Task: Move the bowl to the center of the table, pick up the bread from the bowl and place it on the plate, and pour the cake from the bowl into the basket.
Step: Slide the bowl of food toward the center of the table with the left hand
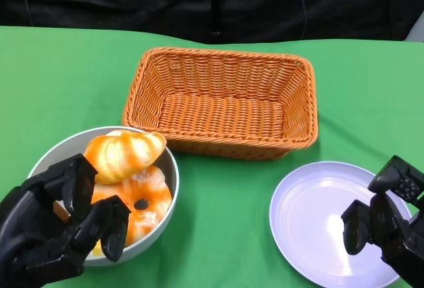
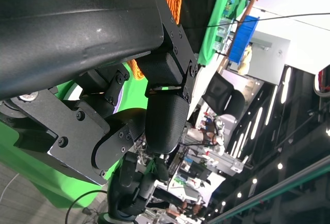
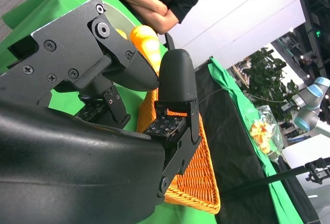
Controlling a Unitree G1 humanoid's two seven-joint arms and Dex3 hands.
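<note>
The left hand (image 1: 56,225) is at the near left corner of the table (image 1: 218,222). Its fingers hang over the near rim of the bowl (image 1: 167,169), but it is not holding the bowl. The bowl sits near the left edge, not in the middle yet. The bread (image 1: 124,152) and the cake (image 1: 136,202) are both in the bowl. The right hand (image 1: 387,225) hangs over the near right edge of the plate (image 1: 311,208), fingers bent and holding nothing. The plate has nothing on it. Farther back, the basket (image 1: 222,102) has nothing in it too. I think every step is left to do.
</note>
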